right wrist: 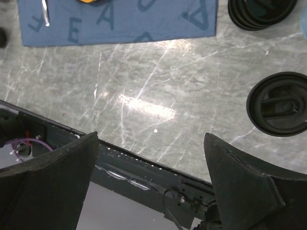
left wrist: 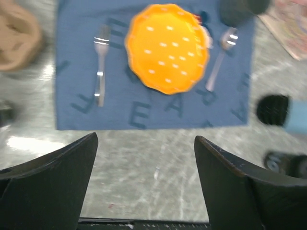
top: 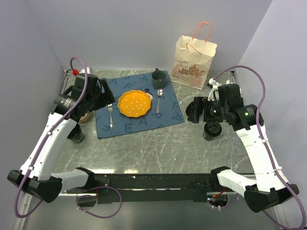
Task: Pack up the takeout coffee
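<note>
Left gripper [left wrist: 146,138], spread wide, near placemat [left wrist: 76,62]

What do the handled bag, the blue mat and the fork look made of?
Bag: looks like paper, matte, printed, with crisp folded edges. Mat: probably fabric, matte, lying flat with printed letters. Fork: likely metal, shiny; bright highlights along its handle.

Cream paper carrier bag [top: 195,62], pink cord handles, printed front: upright at the far right of the grey marbled tabletop [right wrist: 158,96]. Black round plastic lid [right wrist: 278,110]: top up, level, nearer, well apart from the bag. Cup beneath it: yes.
</note>
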